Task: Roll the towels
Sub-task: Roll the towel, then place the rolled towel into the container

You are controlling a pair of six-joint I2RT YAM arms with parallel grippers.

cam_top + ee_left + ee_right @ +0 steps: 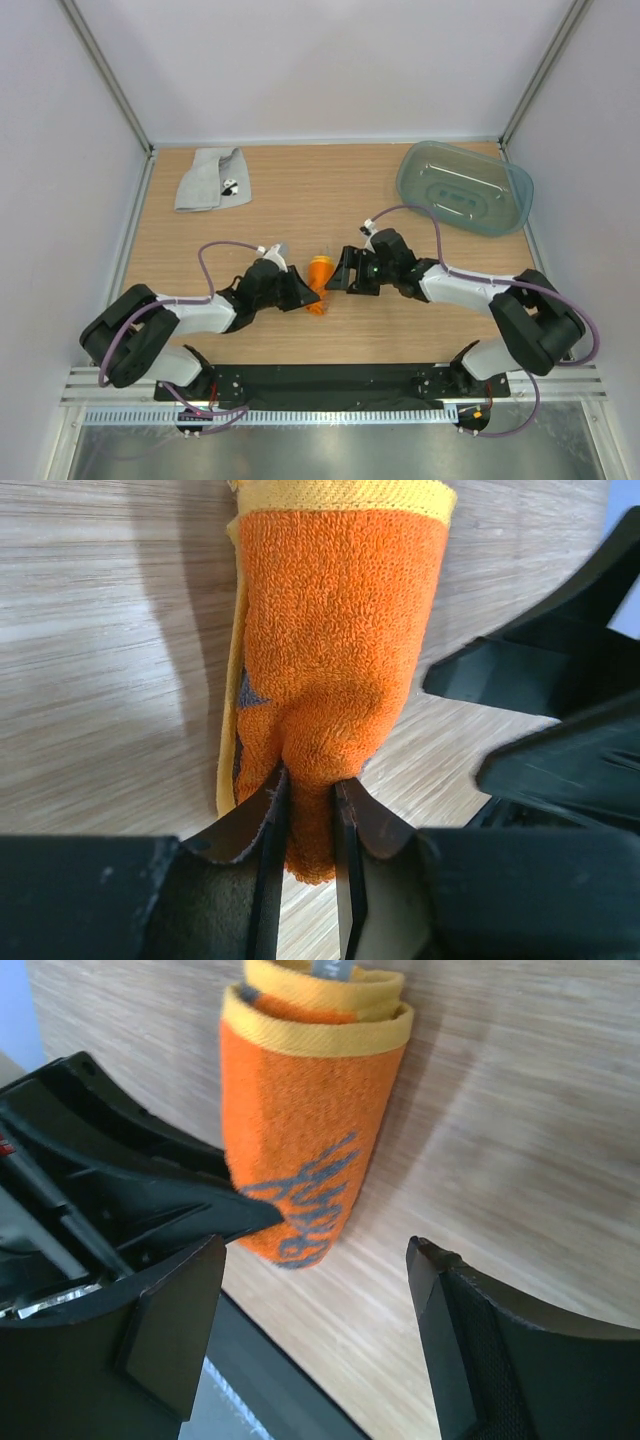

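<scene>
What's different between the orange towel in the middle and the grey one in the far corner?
The orange towel is bright orange with a yellow hem and grey pattern; the grey towel is light grey with a small black-and-white print. The orange towel is rolled into a short cylinder; the grey towel lies loosely folded. The left claw pinches the orange towel's end; nothing touches the grey towel. Both are soft cloths on the wooden table.

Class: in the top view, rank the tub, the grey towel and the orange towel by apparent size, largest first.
1. tub
2. grey towel
3. orange towel, rolled up, clearly the smallest
</scene>
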